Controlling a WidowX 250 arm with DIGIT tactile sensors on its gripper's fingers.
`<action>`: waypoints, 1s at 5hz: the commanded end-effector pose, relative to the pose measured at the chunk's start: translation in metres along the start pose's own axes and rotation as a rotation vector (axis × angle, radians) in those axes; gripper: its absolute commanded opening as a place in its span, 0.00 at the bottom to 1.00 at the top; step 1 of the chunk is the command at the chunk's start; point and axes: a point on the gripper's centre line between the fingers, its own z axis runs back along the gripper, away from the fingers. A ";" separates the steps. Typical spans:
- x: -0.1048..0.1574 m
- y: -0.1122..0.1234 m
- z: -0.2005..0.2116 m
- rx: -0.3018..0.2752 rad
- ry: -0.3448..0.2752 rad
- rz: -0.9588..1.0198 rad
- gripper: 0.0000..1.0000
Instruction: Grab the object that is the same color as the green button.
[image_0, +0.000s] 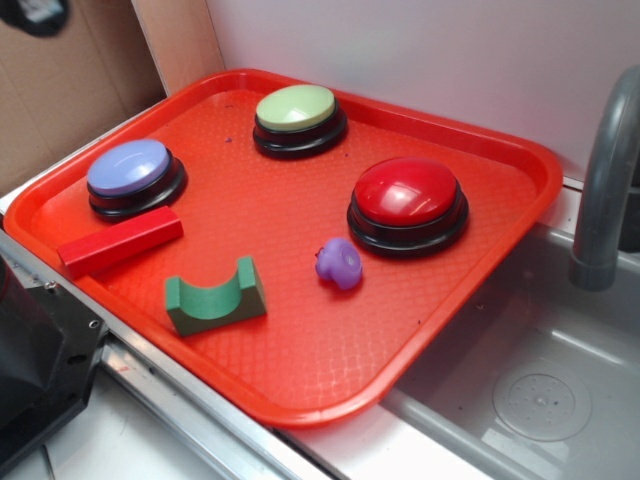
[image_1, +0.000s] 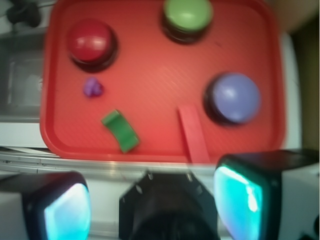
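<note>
Wrist view: green block (image_1: 120, 131) beyond the spread pincer (image_1: 155, 200).

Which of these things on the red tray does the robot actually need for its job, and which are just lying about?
Needed:
- green arch block, the thing to grab
- green button, which sets the colour
- gripper, open, short of the tray

Just lying about:
- red button
- lavender button
- red bar block
- purple lump
- grey faucet
</note>
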 end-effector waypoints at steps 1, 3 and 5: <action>0.032 -0.027 -0.044 -0.005 -0.058 -0.244 1.00; 0.016 -0.042 -0.107 -0.078 -0.005 -0.420 1.00; 0.006 -0.046 -0.152 -0.078 0.059 -0.438 1.00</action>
